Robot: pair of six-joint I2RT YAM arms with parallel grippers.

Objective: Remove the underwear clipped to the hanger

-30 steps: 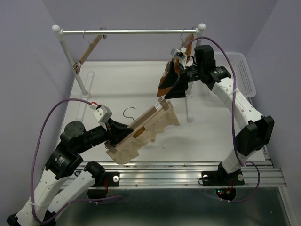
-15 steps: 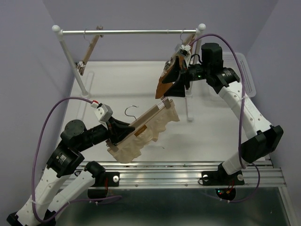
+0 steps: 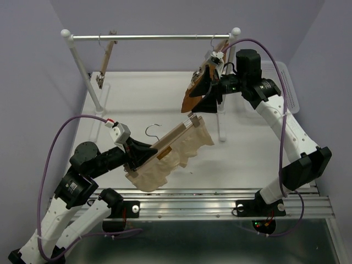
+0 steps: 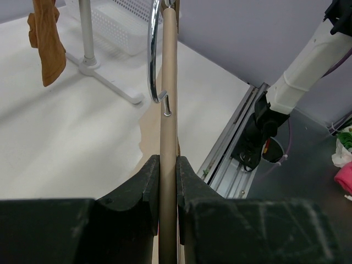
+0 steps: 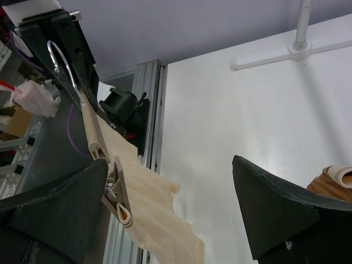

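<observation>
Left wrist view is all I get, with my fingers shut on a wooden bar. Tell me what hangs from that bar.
Observer: From the top camera, cream underwear hangs below the hanger you hold.
Operator: Report how it is fastened.
Observer: The right wrist view shows a clip at the bar's far end pinching the cloth's top edge.
Operator: Give me the other arm's state.
Observer: The right fingers stand open, above that far end and aimed sideways at the clip.
</observation>
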